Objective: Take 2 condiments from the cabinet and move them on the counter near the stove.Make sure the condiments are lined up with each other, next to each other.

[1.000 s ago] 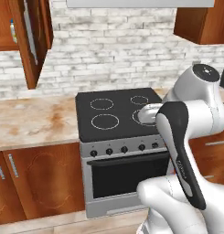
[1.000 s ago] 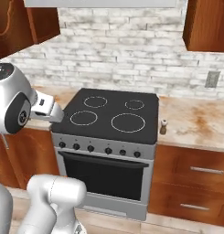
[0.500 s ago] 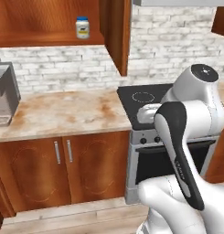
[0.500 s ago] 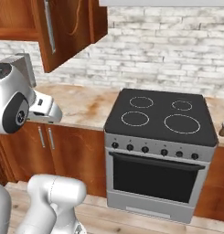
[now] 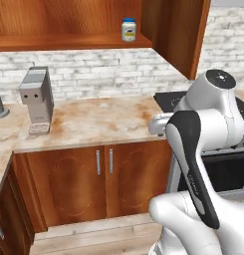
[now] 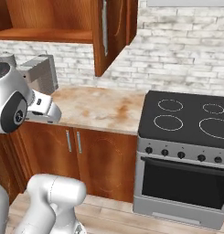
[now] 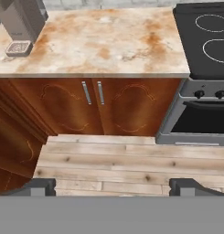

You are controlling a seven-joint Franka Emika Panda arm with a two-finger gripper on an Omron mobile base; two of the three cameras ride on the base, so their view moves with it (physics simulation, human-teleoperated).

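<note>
The jar [image 5: 128, 29] stands upright on the cabinet [image 5: 68, 20] shelf, high above your gripper [image 7: 111, 185], which hangs wide and empty facing the floor.

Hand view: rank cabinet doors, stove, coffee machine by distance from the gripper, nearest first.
From the open gripper, which hangs over the wooden floor:
1. Cabinet doors, straight ahead below the counter.
2. Stove, ahead on the right of the view.
3. Coffee machine, far corner on the left, at the back of the counter.
</note>
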